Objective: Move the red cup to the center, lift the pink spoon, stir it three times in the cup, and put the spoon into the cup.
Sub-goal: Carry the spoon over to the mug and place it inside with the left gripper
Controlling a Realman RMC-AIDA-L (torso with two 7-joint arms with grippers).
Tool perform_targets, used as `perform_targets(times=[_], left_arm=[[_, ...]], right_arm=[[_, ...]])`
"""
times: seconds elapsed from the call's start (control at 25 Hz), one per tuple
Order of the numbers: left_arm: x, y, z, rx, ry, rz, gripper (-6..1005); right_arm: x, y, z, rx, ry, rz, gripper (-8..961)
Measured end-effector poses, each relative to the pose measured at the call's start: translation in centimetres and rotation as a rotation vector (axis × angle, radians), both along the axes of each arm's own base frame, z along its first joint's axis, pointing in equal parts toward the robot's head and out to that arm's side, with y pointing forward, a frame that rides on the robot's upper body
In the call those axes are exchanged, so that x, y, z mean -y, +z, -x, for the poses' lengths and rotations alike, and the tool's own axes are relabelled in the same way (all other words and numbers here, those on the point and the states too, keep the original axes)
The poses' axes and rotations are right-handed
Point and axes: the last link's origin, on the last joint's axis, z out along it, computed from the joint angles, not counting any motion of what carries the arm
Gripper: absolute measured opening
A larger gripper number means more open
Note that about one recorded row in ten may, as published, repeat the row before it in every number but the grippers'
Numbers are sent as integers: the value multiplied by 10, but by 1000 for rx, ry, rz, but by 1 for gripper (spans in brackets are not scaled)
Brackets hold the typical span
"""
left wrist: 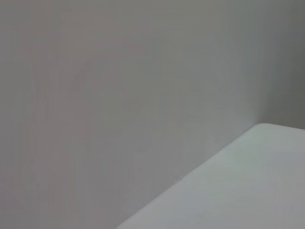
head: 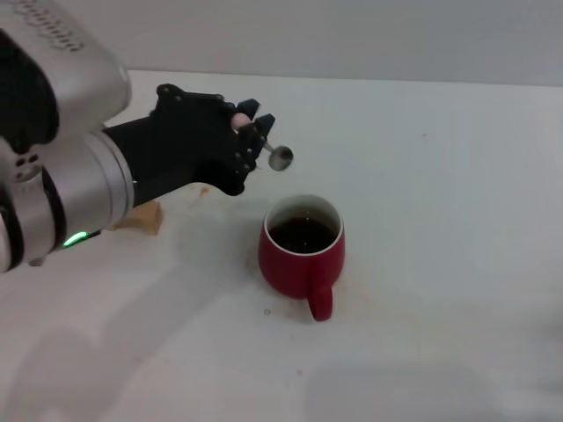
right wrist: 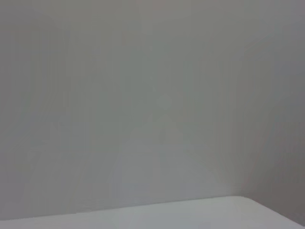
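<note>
Head camera looks down; both wrist cameras share table [left wrist: 257, 181] edge and wall [right wrist: 143, 95]

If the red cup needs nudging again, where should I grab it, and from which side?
Grip the red cup by its loop handle, which points toward the robot on the near side, so come in from the front. That stays clear of the dark liquid and of the left gripper holding the pink spoon above the far rim. A rim pinch would probably dip a finger in the liquid.

Bare lab: white table [head: 457, 290], grey wall [head: 352, 35]
</note>
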Motion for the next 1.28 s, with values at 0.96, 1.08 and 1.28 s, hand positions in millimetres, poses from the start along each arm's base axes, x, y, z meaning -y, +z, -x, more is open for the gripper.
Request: perform_targets(times=[0.96,1.08,1.28], left_arm=[[0,-4,-10,-58,-43,139,145],[0,-5,-6,-60,-31,144,145],[-4,-10,3,-89,-12,146,144]], right_arm=[[0,-1,-3,-2,-17,8,0],[0,-1,-3,0,-17,5,-1],[0,1,-3,2,-14,-2,-1]])
